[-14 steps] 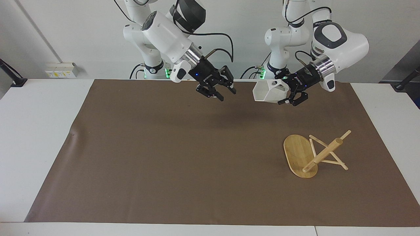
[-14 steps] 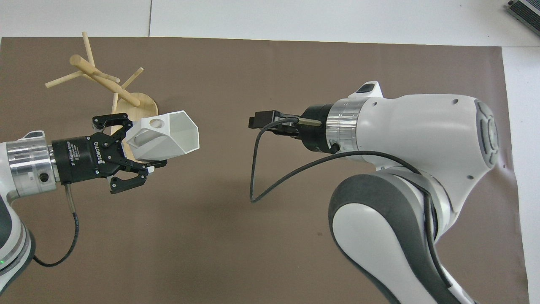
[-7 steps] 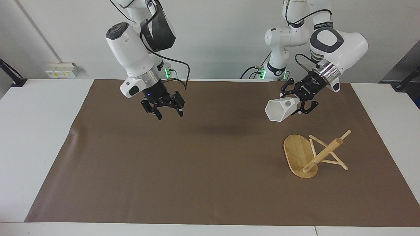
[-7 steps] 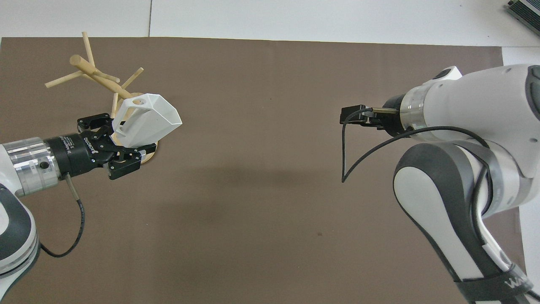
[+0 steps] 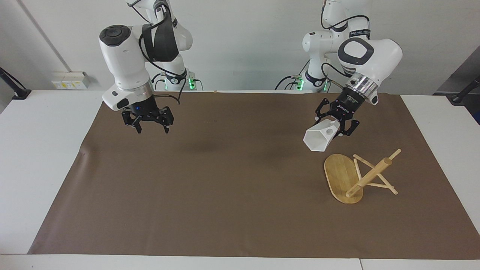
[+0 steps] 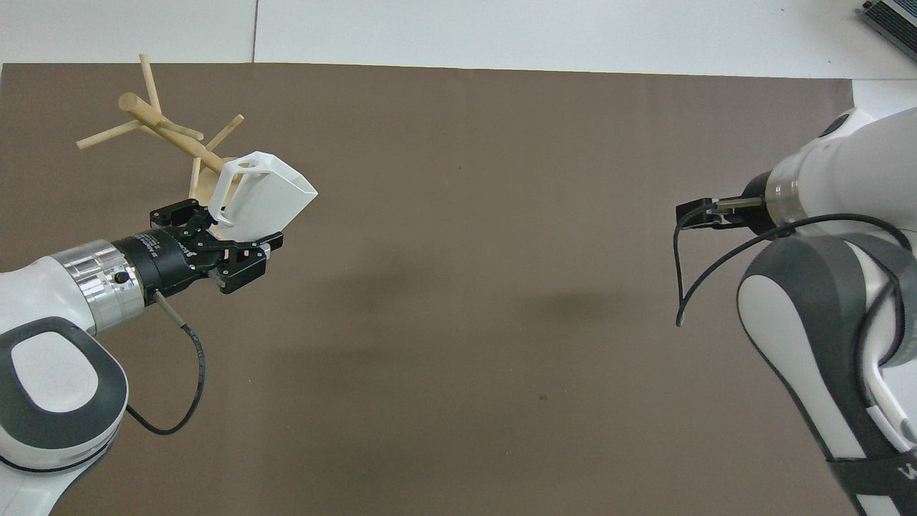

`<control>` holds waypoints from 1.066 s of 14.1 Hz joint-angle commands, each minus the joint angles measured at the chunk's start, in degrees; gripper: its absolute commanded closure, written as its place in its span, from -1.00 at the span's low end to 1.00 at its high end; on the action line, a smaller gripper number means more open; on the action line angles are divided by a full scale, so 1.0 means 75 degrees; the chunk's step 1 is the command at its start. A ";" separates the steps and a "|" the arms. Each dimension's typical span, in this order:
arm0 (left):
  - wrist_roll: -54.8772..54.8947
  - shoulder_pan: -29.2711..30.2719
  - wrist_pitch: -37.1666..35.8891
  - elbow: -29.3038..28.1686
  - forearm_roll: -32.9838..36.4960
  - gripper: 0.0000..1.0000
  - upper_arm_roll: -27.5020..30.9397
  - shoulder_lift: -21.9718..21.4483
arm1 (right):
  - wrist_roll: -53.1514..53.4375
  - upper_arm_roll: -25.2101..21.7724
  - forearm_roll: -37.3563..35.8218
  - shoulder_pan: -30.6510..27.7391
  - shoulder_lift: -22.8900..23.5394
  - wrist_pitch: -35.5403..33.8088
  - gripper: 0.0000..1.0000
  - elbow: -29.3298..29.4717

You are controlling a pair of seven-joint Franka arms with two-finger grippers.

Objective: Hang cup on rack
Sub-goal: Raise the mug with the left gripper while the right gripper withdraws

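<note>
Right gripper (image 5: 152,125) has swung away open toward its own end of the tabletop (image 5: 225,180), clearing room; left gripper (image 5: 339,125) clamps cup (image 5: 318,138), mouth tilted down, above rack (image 5: 356,176).

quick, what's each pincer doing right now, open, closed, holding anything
Left pincer: shut on the white faceted cup, in the air over the brown mat near the bamboo peg rack.
Right pincer: open, empty, moving away over the mat.
</note>
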 commanded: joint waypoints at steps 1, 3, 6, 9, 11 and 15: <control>-0.0459 -0.0132 0.0627 -0.0038 0.0125 1.00 0.0019 0.0174 | -0.0531 -0.0135 -0.0143 -0.0008 -0.0231 -0.0350 -1.00 0.0087; -0.0519 -0.0132 0.1037 -0.0026 0.0125 1.00 -0.0051 0.0385 | -0.0533 -0.0135 -0.0026 -0.0020 -0.0220 -0.0702 -1.00 0.0310; -0.0707 -0.0132 0.1543 0.0091 0.0125 1.00 -0.0262 0.0702 | -0.0533 -0.0159 -0.0014 -0.0032 -0.0255 -0.1310 -1.00 0.0836; -0.0718 -0.0132 0.1776 0.0301 0.0125 1.00 -0.0274 0.0912 | -0.0533 -0.0159 -0.0002 -0.0102 -0.0208 -0.1839 -1.00 0.1060; -0.0753 -0.0132 0.1801 0.0337 0.0113 1.00 -0.0274 0.0948 | -0.0463 -0.0147 0.0114 -0.0102 0.0036 -0.2376 -1.00 0.1596; -0.0695 -0.0073 0.2035 0.0430 0.0125 1.00 -0.0251 0.1065 | -0.0439 -0.0334 0.0420 -0.0079 0.0484 -0.3305 -1.00 0.2948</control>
